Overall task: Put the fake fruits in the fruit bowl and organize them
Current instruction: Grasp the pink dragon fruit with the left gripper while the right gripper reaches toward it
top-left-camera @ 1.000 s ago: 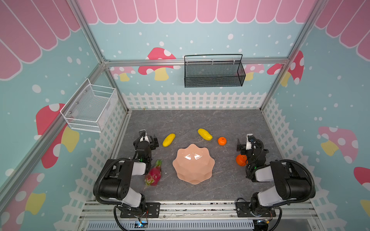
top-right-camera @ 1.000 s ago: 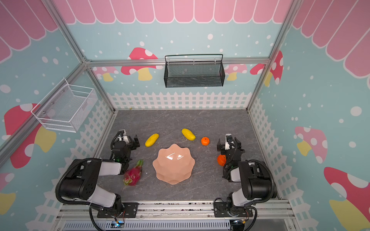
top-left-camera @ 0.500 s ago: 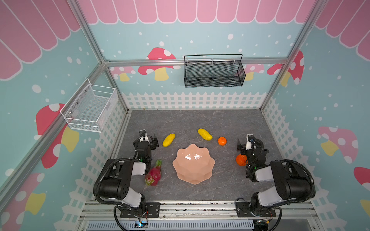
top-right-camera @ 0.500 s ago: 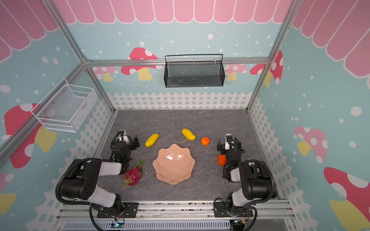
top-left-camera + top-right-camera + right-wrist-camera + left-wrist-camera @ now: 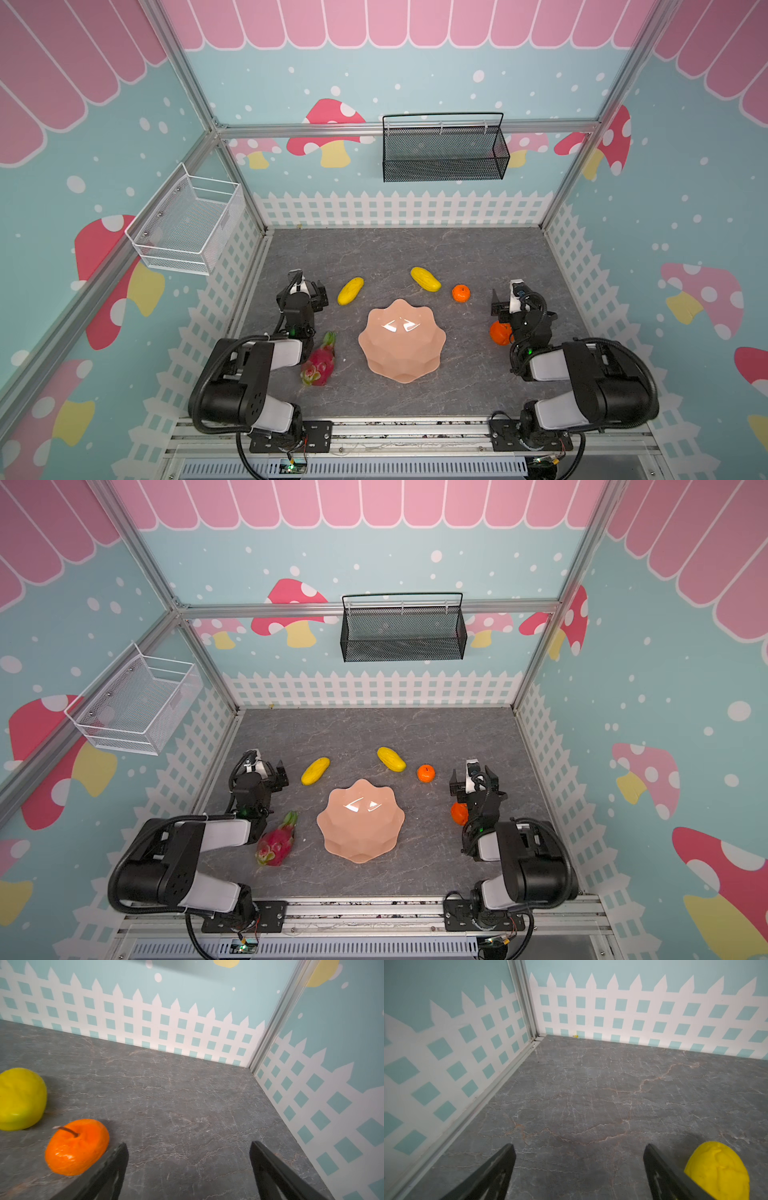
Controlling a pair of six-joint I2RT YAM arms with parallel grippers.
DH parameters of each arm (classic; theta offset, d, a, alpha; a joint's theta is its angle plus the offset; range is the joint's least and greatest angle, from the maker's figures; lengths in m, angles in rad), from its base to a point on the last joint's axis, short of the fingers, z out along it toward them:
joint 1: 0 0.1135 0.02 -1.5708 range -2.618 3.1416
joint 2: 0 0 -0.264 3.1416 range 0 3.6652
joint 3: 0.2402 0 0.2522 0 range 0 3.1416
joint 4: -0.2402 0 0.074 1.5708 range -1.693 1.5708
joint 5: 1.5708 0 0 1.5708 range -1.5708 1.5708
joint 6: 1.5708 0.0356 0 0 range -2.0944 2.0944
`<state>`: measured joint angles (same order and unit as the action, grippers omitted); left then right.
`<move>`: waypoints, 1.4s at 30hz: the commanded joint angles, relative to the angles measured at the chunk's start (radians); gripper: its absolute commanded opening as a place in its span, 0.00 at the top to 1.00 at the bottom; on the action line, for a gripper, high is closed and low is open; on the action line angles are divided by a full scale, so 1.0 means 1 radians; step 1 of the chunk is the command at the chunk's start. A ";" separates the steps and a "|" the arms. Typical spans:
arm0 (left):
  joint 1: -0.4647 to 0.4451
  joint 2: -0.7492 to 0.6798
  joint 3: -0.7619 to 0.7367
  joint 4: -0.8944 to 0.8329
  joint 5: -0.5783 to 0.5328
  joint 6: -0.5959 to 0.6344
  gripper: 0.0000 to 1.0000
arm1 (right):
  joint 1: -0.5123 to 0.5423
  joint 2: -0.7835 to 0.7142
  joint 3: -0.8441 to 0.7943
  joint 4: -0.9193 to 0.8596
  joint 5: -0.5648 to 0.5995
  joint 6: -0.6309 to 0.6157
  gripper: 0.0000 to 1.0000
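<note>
Both wide open and empty: left pincer (image 5: 579, 1147) has a yellow fruit (image 5: 716, 1169) just beside it, right pincer (image 5: 188, 1144) an orange (image 5: 76, 1147); bowl (image 5: 402, 340) sits between them on the bench (image 5: 415, 249)

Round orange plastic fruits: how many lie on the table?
2. The far orange fruit lies behind the peach-pink scalloped bowl, to its right; the near orange fruit lies right of it, partly hidden by the right arm.

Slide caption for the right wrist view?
Open right gripper, empty; orange and yellow fruit lie on the gray tabletop.
</note>
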<state>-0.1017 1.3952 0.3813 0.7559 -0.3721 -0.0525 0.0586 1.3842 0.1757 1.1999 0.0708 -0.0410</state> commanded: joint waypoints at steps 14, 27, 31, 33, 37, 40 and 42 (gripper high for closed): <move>-0.136 -0.194 0.860 -2.031 0.135 -0.332 0.00 | 0.595 -0.390 0.455 -0.990 -0.368 0.306 0.02; -0.351 -0.253 0.542 -2.076 0.242 -0.665 0.00 | 1.007 -0.174 0.525 -0.924 -0.463 0.381 0.02; -0.377 -0.225 0.511 -2.052 0.227 -0.697 0.00 | 1.013 -0.166 0.507 -0.923 -0.458 0.376 0.02; -0.378 -0.220 0.508 -2.016 0.231 -0.704 0.00 | 1.013 -0.171 0.494 -0.910 -0.449 0.378 0.02; -0.401 -0.139 0.512 -1.968 0.220 -0.721 0.00 | 1.013 -0.167 0.493 -0.905 -0.435 0.377 0.02; -0.410 -0.091 0.499 -1.939 0.211 -0.732 0.01 | 1.013 -0.165 0.495 -0.915 -0.429 0.381 0.02; -0.419 -0.071 0.500 -1.939 0.194 -0.743 0.01 | 1.013 -0.169 0.496 -0.929 -0.419 0.378 0.02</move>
<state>-0.5064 1.3045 0.8860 -1.2396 -0.1642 -0.7425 1.0634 1.2129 0.6743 0.2687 -0.3611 0.3264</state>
